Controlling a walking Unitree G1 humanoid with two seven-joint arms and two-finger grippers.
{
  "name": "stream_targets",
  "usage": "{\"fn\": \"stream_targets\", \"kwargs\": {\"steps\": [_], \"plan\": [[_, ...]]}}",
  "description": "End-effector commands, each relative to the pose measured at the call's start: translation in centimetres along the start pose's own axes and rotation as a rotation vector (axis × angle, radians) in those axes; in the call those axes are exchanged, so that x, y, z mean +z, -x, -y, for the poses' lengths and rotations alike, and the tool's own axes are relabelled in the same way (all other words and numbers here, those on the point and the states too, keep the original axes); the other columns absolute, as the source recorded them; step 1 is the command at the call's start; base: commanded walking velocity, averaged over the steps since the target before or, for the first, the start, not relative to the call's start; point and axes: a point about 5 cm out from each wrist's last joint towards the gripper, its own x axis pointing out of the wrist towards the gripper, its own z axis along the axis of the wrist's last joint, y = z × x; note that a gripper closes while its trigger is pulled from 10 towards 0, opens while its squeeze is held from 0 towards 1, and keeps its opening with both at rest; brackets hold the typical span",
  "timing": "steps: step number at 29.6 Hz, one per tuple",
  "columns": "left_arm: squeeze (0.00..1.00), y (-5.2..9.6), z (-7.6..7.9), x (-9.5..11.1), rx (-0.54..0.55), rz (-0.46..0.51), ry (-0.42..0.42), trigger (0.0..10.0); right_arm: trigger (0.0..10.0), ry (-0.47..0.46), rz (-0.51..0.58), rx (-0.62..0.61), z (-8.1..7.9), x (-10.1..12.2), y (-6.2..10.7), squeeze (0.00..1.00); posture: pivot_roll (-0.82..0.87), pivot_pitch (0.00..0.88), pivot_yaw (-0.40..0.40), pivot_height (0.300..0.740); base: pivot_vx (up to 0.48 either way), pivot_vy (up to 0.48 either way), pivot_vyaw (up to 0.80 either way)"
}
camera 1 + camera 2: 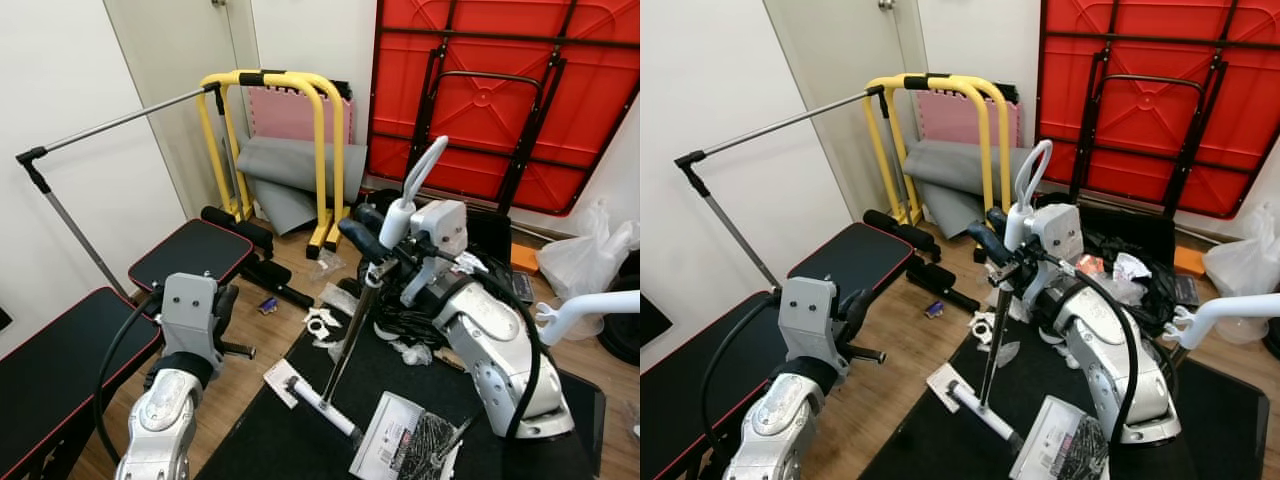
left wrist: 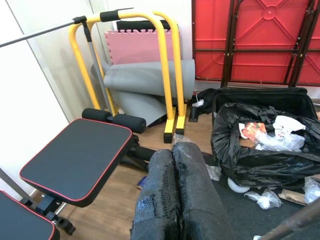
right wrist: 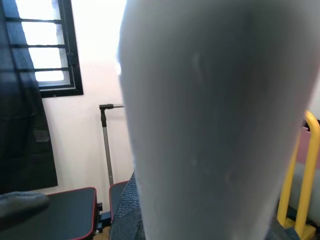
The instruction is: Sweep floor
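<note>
- A strip of bare wooden floor runs between the two black padded benches at the robot's left and the black mat ahead; paper scraps lie at the mat's far edge.
- The far side is closed in by yellow bars, a rolled grey mat, a red folded table against the wall and one open black bag of rubbish.
- One broom: its pole stands nearly upright, with the white head resting on the black mat beside a small flat white scrap.
- The right gripper is raised at mid-scene, elbow bent, fingers clamped around the broom just under its white handle.
- The left gripper is held forward at low height over the wooden floor, fingers pressed together with nothing between them.
</note>
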Motion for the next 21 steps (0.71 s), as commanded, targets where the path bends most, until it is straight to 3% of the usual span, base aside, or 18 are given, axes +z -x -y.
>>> {"fn": "stream_targets", "kwargs": {"steps": [1,21], "plan": [[0.0,-0.01,-0.53,-0.22,0.066,-0.008,-0.012,10.0,10.0,0.013,-0.004,-0.003,-0.19,-0.15,0.05,0.0,-0.19,0.0,0.016,0.74,0.0,0.0,0.0],[0.0,-0.26,-0.17,-0.33,0.042,-0.014,-0.017,10.0,10.0,0.03,-0.035,-0.072,0.21,-0.86,0.09,0.0,-0.19,0.0,0.026,0.74,0.0,0.0,0.0]]}}
